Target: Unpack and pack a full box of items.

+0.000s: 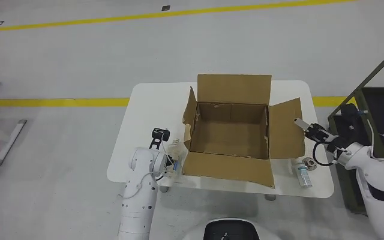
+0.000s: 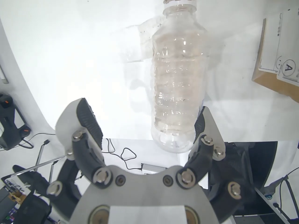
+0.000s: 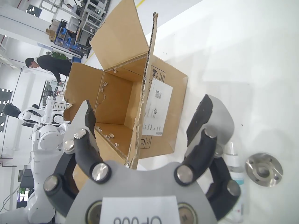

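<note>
The cardboard box stands open in the middle of the white table, with all flaps out and bare cardboard inside. A clear plastic bottle with a white cap lies on the table left of the box. My left gripper is open at the bottle's base, and one finger is right beside it. From above, that gripper sits near the table's front left. My right gripper is open and holds nothing. It hangs by the box's right flap.
A small spray bottle and a round metal flange lie on the table at the front right, also seen close to my right gripper as spray bottle and flange. A dark green rack stands off the table's right edge.
</note>
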